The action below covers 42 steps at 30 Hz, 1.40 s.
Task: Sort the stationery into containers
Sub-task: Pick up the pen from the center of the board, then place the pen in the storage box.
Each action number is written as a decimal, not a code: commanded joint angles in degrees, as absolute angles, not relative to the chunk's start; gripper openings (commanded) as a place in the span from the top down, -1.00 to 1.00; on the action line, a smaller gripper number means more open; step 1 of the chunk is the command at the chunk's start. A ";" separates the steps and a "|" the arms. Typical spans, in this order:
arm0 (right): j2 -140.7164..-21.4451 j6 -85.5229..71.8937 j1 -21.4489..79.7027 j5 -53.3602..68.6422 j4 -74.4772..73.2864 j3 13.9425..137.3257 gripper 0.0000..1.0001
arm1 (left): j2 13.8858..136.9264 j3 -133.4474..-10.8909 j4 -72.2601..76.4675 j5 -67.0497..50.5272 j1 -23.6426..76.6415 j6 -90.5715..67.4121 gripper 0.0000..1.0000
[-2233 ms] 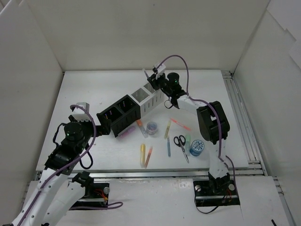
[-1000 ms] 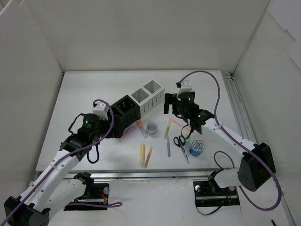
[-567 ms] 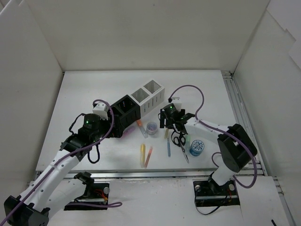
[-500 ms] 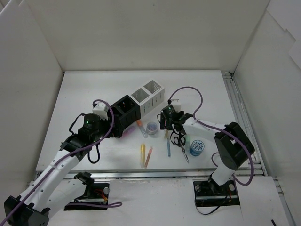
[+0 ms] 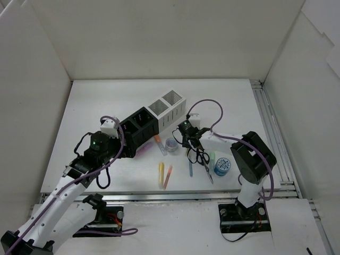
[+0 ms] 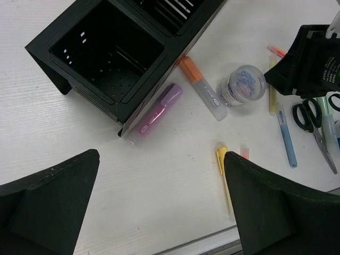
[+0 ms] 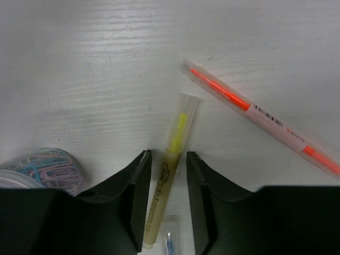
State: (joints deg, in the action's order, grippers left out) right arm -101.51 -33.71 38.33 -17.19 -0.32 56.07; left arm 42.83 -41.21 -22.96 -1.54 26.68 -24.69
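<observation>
My right gripper [image 7: 168, 155] [image 5: 187, 143] is down at the table and open. Its narrow fingers straddle a yellow highlighter [image 7: 169, 180], with a thin gap on each side. An orange pen [image 7: 249, 109] lies just right of it, and the paper-clip tub [image 7: 37, 167] [image 5: 172, 143] is on the left. My left gripper [image 6: 161, 155] [image 5: 123, 142] hangs wide open above bare table. It is near a pink marker [image 6: 159, 109] that lies against the black compartments [image 6: 79, 69]. The white compartments [image 5: 167, 106] adjoin them.
Scissors [image 5: 203, 159], a pale green marker [image 5: 212, 157], blue tape roll [image 5: 222, 166], blue pen [image 5: 190, 166], yellow pen [image 5: 161, 174], orange pen [image 5: 168, 176] and orange-capped marker [image 5: 159, 143] lie in front of the organiser. White walls enclose the table.
My right arm swung from the white compartments down to the table and settled over the yellow highlighter. My left arm reached forward toward the black compartments.
</observation>
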 commanded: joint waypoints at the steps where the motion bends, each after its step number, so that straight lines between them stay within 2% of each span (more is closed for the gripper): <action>1: -101.60 -35.51 38.67 -20.13 1.32 58.36 0.41 | 42.28 -41.57 -21.36 -0.44 26.98 -25.23 -0.99; 2: -101.69 -35.59 38.76 -20.13 1.49 58.27 0.53 | 42.36 -41.66 -21.53 -0.44 26.98 -25.31 -0.99; 8: -101.34 -35.42 39.20 -18.46 3.86 57.75 0.92 | 42.98 -42.27 -22.15 -0.26 26.98 -25.23 -0.99; 10: -100.38 -35.07 39.55 -17.93 5.62 57.39 1.00 | 42.98 -42.19 -22.06 -0.26 26.98 -25.22 -0.99; 17: -91.87 -29.36 39.64 -19.07 16.69 56.25 1.00 | 44.03 -42.98 -21.71 -0.35 26.98 -25.14 -0.99; 22: -86.93 -17.69 39.03 -22.85 27.75 57.83 1.00 | 45.17 -44.12 -21.18 -0.79 26.98 -24.35 -0.99; 25: -86.31 -9.16 36.75 -18.23 35.40 59.93 1.00 | 45.26 -44.12 -20.48 -1.23 26.98 -23.56 -0.99; 35: -105.37 7.37 31.12 2.28 51.49 76.89 1.00 | 47.28 -45.00 -16.79 -3.78 26.98 -20.22 -0.99; 42: -116.71 6.16 29.36 10.62 57.83 86.56 1.00 | 49.83 -46.40 -16.79 -4.83 26.98 -18.37 -0.99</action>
